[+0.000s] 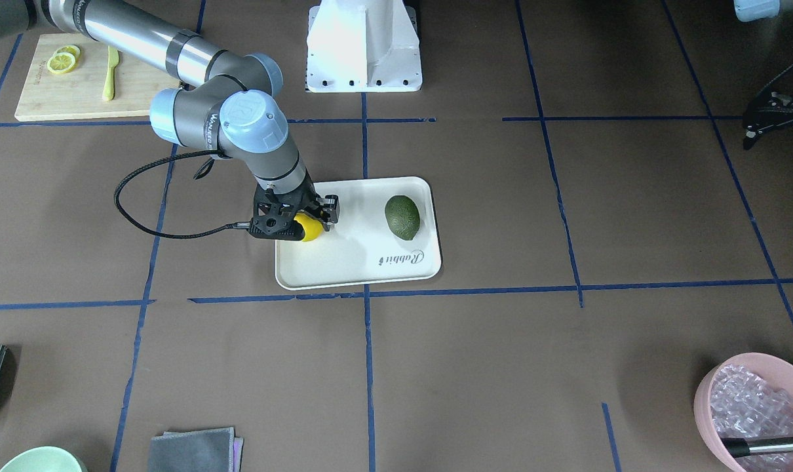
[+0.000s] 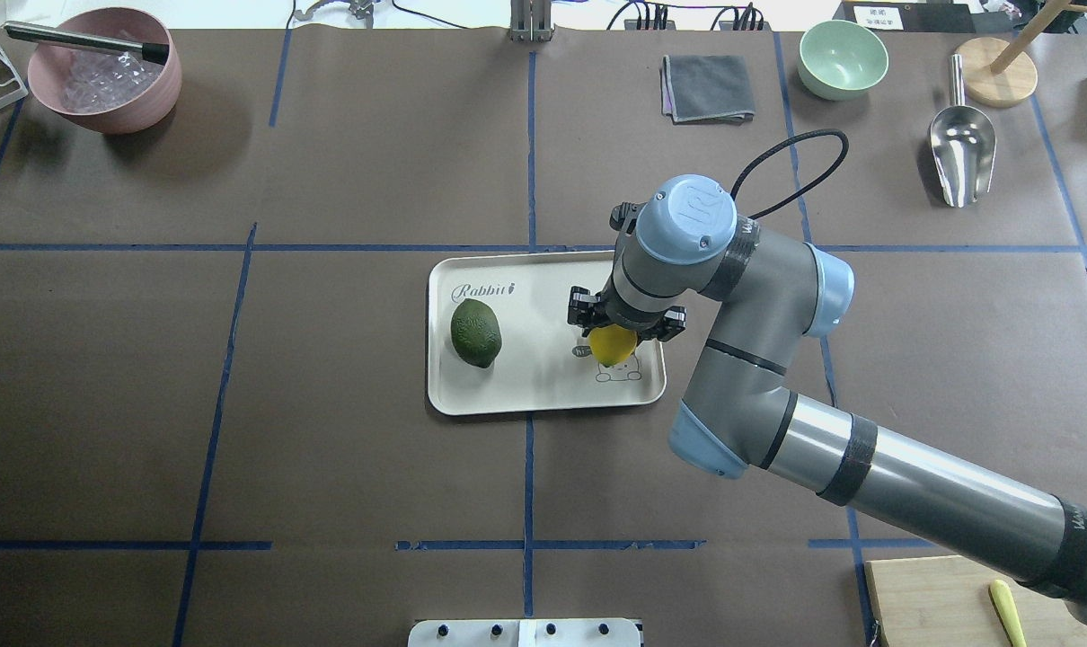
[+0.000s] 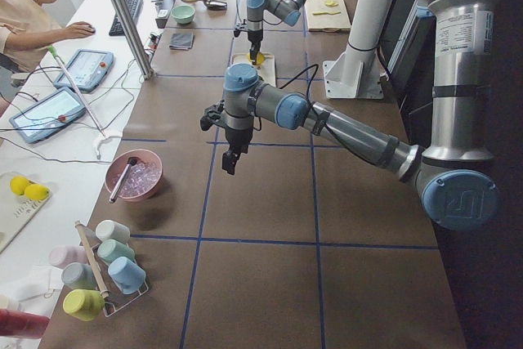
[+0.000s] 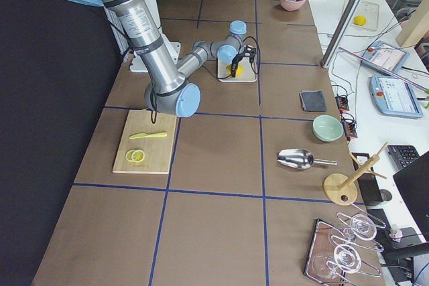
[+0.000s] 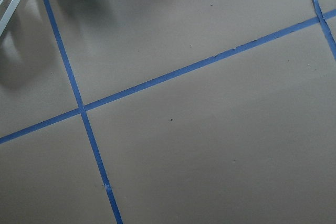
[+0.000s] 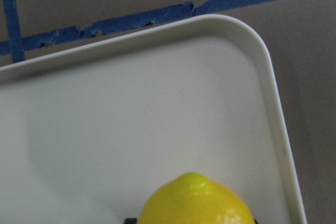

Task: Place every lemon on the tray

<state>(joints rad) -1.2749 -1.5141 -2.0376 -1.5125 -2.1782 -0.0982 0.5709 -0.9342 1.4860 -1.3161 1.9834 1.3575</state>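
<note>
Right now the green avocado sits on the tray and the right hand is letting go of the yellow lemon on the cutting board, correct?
Wrong place. The right hand is letting go of the yellow lemon on the tray too, as the overhead view shows. The green avocado does sit on it.

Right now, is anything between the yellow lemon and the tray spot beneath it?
Nothing visible. The right gripper is letting go of the yellow lemon on a bare end of the tray; the green avocado lies at the other end, well apart.

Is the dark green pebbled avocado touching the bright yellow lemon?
Apart. The overhead view shows a wide strip of bare white tray between the dark green avocado and the bright yellow lemon.
</note>
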